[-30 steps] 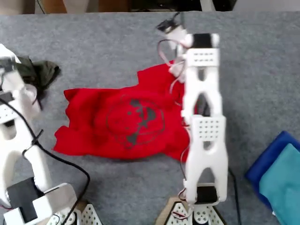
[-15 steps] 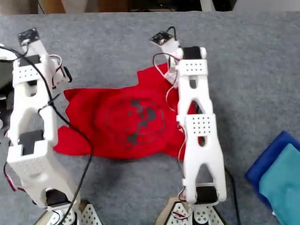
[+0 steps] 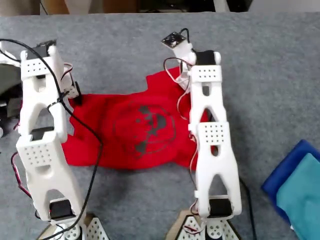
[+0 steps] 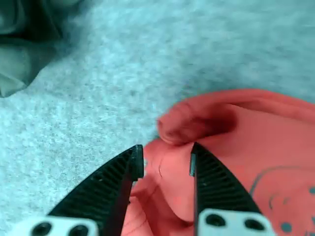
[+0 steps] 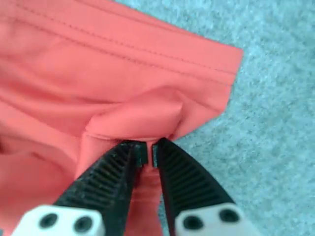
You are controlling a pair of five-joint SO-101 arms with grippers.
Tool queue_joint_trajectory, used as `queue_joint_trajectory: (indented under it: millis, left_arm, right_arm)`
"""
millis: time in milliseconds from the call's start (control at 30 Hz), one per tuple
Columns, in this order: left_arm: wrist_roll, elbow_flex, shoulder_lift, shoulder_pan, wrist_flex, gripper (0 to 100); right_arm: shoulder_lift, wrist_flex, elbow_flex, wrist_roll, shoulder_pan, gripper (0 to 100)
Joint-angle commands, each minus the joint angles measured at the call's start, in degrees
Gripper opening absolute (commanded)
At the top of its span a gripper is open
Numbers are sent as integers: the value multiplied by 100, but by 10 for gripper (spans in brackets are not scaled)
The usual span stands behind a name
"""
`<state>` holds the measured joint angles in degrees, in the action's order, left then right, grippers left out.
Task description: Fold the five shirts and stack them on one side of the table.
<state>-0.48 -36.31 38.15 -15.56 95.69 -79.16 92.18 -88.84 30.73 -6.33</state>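
A red shirt (image 3: pixel 135 127) with a dark round print lies spread at the table's middle. My left gripper (image 3: pixel 75 94) hangs at its far left corner. In the left wrist view that gripper (image 4: pixel 164 162) is open, its fingertips (image 4: pixel 134 161) straddling a rumpled red edge of the shirt (image 4: pixel 236 132). My right gripper (image 3: pixel 181 70) is at the shirt's far right corner. The right wrist view shows it (image 5: pixel 149 147) shut on a pinched fold of the red shirt (image 5: pixel 123 73) near a stitched hem.
Blue and teal folded shirts (image 3: pixel 297 187) lie at the right edge of the table. A dark green garment (image 4: pixel 24 44) sits bunched at the far left (image 3: pixel 7 85). Bare grey table (image 3: pixel 280 75) lies to the right of the red shirt.
My left arm has swung in from the table's left edge to the red shirt's far left corner. The right arm shifted slightly left and stays on the shirt.
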Motion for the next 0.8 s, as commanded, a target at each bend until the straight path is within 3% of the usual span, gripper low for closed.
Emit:
queue_joint_trajectory:
  millis: [0, 333, 767]
  left_arm:
    - [246, -651, 66, -26, 97, 178]
    - [255, -1029, 119, 18, -105, 182]
    - [255, -193, 127, 132, -229, 182]
  right_arm:
    - [40, -105, -268, -62, 66, 5]
    - [40, -105, -268, -62, 66, 5]
    - [31, -105, -268, -62, 57, 5]
